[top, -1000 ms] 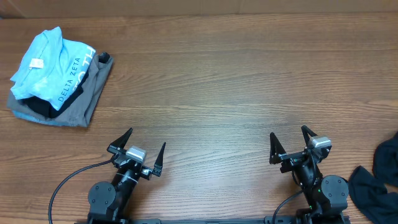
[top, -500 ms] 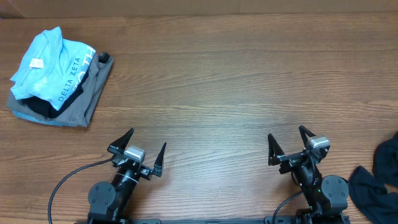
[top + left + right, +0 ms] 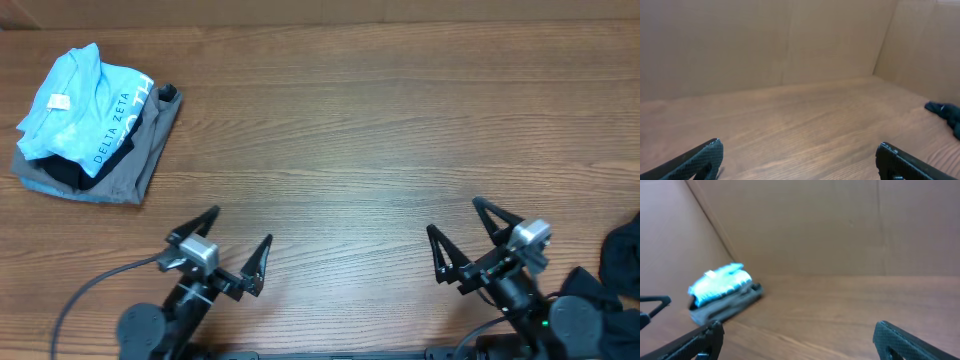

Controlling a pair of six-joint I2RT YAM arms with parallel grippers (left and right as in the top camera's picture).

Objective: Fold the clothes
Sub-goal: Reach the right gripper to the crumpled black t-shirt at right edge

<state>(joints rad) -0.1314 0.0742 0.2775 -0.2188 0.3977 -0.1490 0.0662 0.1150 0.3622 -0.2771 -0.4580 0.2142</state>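
I read both tools as released. The left gripper [image 3: 242, 224] and the right gripper [image 3: 453, 214] stand with jaws spread wide and nothing between them, both raised well above the near edge of the table [image 3: 340, 130].

The black T-shirt [image 3: 622, 256] lies crumpled at the near right edge, just beside the right arm's base and partly out of the overhead view. No fold is made, and the shirt is not yet laid flat. In my judgement the whole task remains: fetch, spread, fold.

- **Shirt:** soft, matte, limp cloth in an irregular heap.
- **Table:** smooth, flat, wood-grained.
- **Far left corner:** a light blue lettered shirt [image 3: 80, 100] rests on a grey folded garment [image 3: 125, 172], well apart from both tools.
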